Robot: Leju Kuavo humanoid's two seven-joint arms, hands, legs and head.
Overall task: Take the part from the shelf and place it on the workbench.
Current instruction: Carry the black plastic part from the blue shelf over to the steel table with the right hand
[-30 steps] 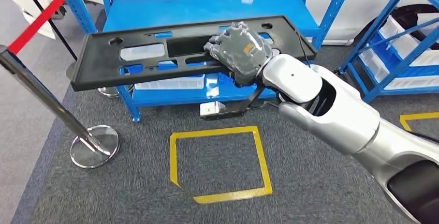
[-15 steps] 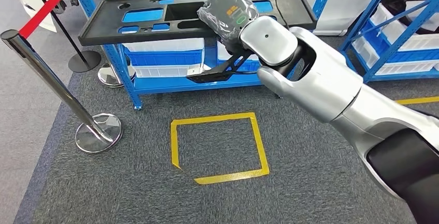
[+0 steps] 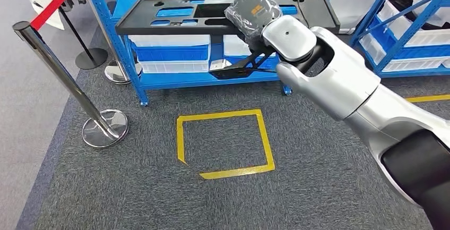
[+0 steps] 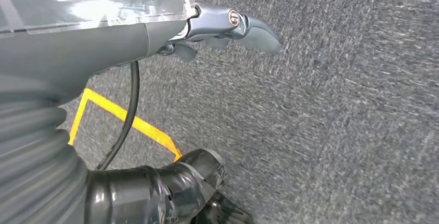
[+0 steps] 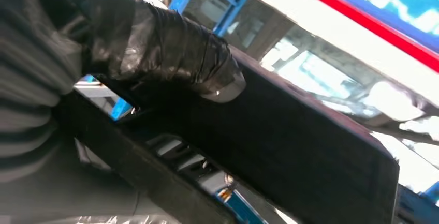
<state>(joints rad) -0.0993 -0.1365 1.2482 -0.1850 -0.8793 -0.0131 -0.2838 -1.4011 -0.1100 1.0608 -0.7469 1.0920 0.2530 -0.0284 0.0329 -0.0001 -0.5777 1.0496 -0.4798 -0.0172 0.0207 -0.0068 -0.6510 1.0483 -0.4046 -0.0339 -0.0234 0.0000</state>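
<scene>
The part (image 3: 170, 23) is a long flat black panel with several cutouts. My right hand (image 3: 253, 9) grips it near its middle and holds it roughly level in the air in front of the blue shelf (image 3: 127, 65). In the right wrist view the dark thumb (image 5: 171, 53) lies over the top of the black part (image 5: 290, 146), with the other fingers hidden beneath it. My left hand (image 4: 222, 25) hangs over the grey carpet with its fingers stretched out and nothing in them.
A chrome barrier post (image 3: 63, 76) with a round base (image 3: 105, 129) stands at the left, and a red belt (image 3: 55, 1) runs from it. A yellow tape square (image 3: 225, 144) marks the carpet. A second blue shelf (image 3: 408, 33) with white bins stands at the right.
The whole picture has shifted, so the camera moved. My right hand keeps its grip on the part, which now sits higher and further right in the picture.
</scene>
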